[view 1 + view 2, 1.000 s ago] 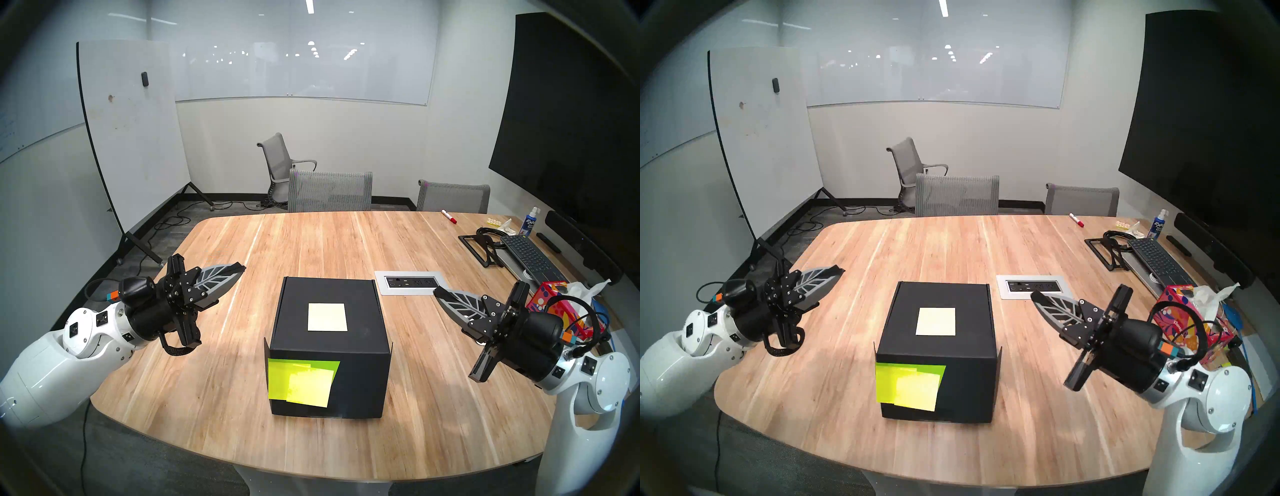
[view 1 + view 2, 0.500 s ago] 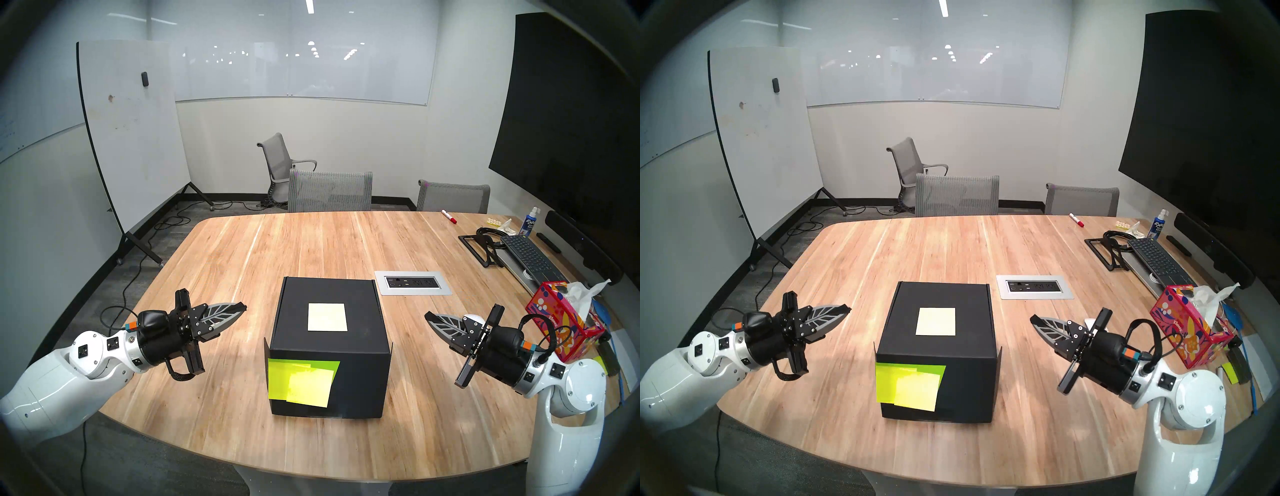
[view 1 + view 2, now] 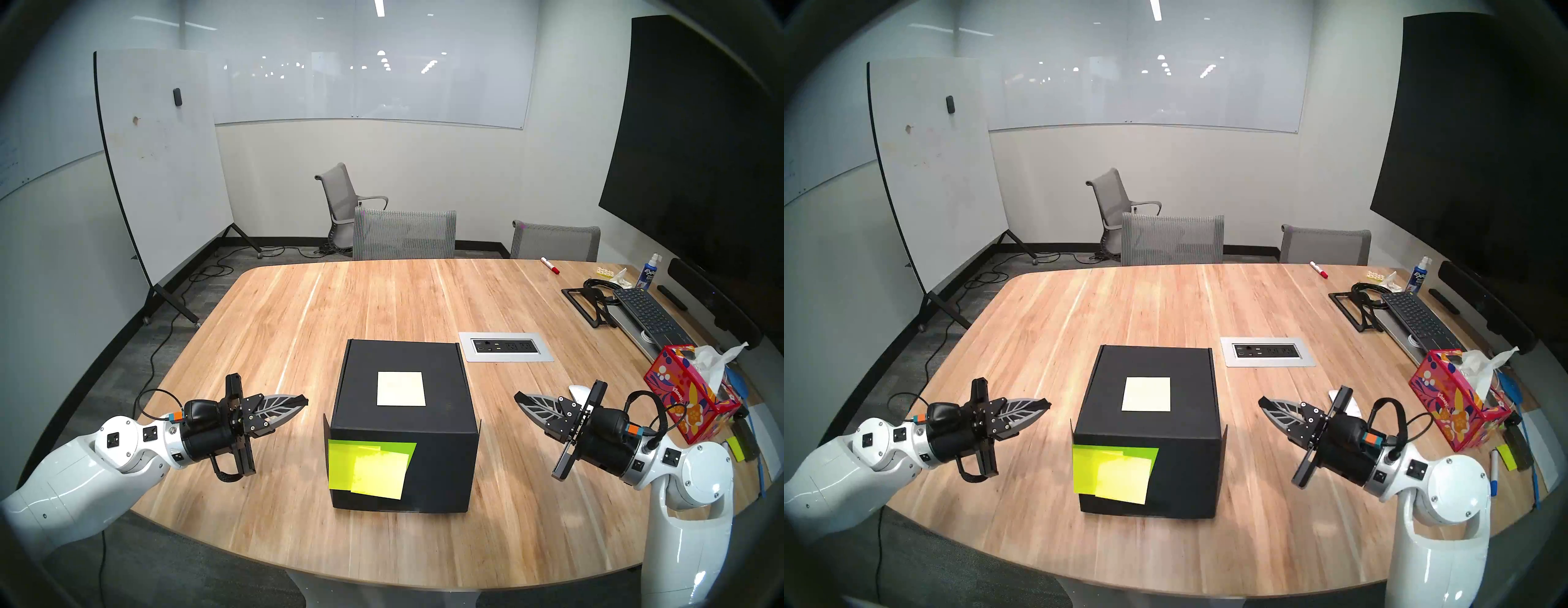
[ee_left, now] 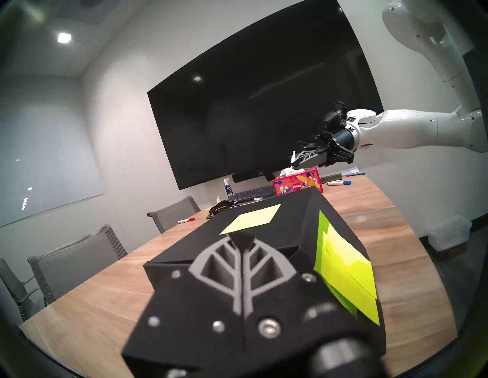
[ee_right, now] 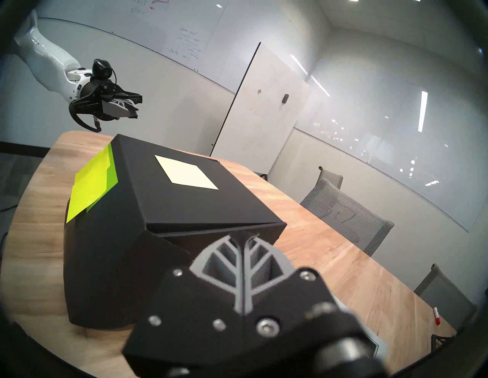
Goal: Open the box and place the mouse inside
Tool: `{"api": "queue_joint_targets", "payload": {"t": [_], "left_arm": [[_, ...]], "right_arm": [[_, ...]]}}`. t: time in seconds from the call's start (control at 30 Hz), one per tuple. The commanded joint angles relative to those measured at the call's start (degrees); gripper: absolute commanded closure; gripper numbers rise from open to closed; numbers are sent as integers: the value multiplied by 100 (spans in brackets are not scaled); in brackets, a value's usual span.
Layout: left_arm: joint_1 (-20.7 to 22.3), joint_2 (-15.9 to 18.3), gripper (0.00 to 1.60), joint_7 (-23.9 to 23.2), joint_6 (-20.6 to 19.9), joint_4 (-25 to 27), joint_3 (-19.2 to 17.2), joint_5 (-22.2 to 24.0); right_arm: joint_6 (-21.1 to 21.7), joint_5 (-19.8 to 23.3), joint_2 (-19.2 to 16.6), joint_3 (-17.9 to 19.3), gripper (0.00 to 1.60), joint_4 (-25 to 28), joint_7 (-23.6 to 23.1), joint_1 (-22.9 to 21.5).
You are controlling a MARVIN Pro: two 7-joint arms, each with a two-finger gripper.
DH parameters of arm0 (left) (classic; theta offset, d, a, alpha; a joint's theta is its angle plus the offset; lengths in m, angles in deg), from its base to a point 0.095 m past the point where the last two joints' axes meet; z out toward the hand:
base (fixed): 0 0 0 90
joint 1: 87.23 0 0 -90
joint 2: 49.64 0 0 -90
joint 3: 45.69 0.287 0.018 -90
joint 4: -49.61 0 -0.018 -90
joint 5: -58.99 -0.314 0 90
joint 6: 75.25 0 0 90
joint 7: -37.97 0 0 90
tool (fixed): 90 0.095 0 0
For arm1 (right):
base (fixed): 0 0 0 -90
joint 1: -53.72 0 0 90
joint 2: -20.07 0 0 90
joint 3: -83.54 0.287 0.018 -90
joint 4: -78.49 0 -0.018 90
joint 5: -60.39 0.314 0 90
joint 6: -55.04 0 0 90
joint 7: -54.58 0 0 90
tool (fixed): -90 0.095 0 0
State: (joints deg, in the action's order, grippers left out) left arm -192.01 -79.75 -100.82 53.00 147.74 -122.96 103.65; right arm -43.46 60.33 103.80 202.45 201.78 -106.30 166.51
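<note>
Flanking the box [image 3: 401, 424] on either side, the two arms hung above the counter [image 3: 297, 305] with the box squarely between them. On the left, the left gripper [image 3: 302, 401] pointed level toward the box's left wall, its jaws clenched on nothing, its tip near that wall but apart from it and roughly at the height of the lid. The box stood in the middle of the counter with its lid shut, a pale square note [image 3: 400, 388] on top and bright yellow-green notes [image 3: 369, 467] on the front face turned toward the robot. The lid's front flap seemed tucked down behind that front face, with small side ears showing at the front corners, so the lid probably hinged along the far edge. On the right, the right gripper [image 3: 518, 398] pointed toward the box's right wall, jaws likewise clenched and empty, about as near the box as its partner. The mouse [image 3: 578, 391] lay on the counter just behind the right gripper, mostly hidden by it, between the box and the tissue box [image 3: 689, 399]. Judging from this, the right arm was far better placed for the mouse, while either arm could reach the lid's front edge.
</note>
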Motion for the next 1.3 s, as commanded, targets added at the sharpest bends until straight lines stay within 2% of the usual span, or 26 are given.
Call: {"api": "queue_joint_targets", "payload": {"t": [0.0, 0.27, 0.47, 0.53, 0.77, 1.27], "left_arm": [[61, 5, 160, -18, 35, 59, -51, 42], [13, 12, 160, -7, 39, 44, -77, -56], [-2, 30, 160, 38, 44, 14, -46, -256], [24, 32, 160, 42, 84, -13, -24, -448], [71, 31, 160, 27, 62, -58, 6, -579], [143, -15, 160, 50, 12, -134, 64, -660]], "right_arm": [[-7, -6, -35, 3, 160, 75, -56, 34], [-91, -91, -7, -27, 160, -38, -90, 48], [-87, -137, -29, -26, 160, -55, -116, 32], [-86, -155, -37, -34, 160, -70, -119, 21], [-92, -210, -112, -70, 160, -155, -157, -29], [-213, -426, -194, -242, 160, -424, -134, -124]]}}
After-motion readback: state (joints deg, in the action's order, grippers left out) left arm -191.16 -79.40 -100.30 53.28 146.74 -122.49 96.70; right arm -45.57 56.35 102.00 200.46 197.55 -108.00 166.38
